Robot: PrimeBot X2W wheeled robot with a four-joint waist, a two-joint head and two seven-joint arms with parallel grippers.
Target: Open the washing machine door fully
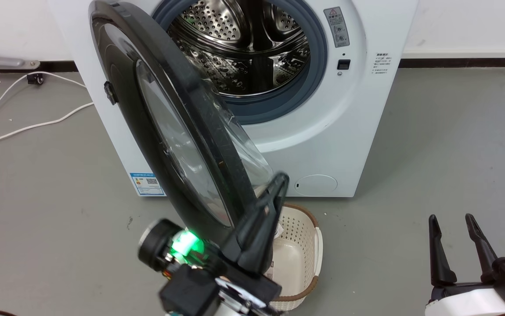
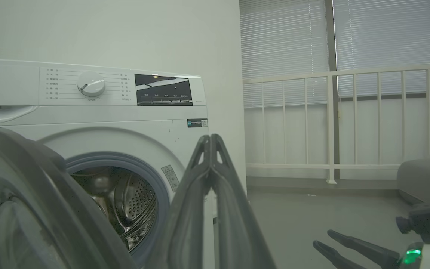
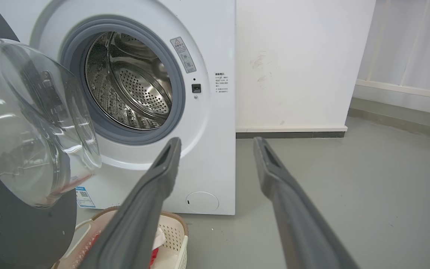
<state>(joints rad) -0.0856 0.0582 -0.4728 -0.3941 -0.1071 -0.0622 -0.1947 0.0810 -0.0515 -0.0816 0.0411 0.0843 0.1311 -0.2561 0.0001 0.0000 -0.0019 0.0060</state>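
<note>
Washing machine door [image 1: 171, 136] stands partly open, swung out from its hinge on the robot's left side of the washing machine [image 1: 322, 131]. From the head camera it is seen almost edge-on, its clear glass bowl bulging toward the right. The steel drum [image 1: 243, 48] and grey gasket [image 1: 274, 112] lie exposed behind it.

The left tool [image 1: 280, 181] rises at the door's lower free edge, on the inner, glass side. Its two dark fingers are pressed together with nothing between them. Whether the tip touches the glass or the rim cannot be told.

Beneath the door's bottom edge and this tool sits a pale perforated basket [image 1: 303, 237] with a brown rim. It rests on the floor [image 1: 445, 145] just in front of the machine, below the round cap [image 1: 317, 184]. A blue label [image 1: 147, 184] shows low on the front, left of the door.

The right tool [image 1: 450, 218] hangs well apart at the lower right, over bare grey floor, its fingers spread wide and empty.

On the door's outer side the floor lies open as far as a white cable [image 1: 37, 126] trailing near the wall [image 1: 11, 26]. To the right of the machine, open floor runs to a white railing [image 2: 329, 123], seen from the left wrist.
</note>
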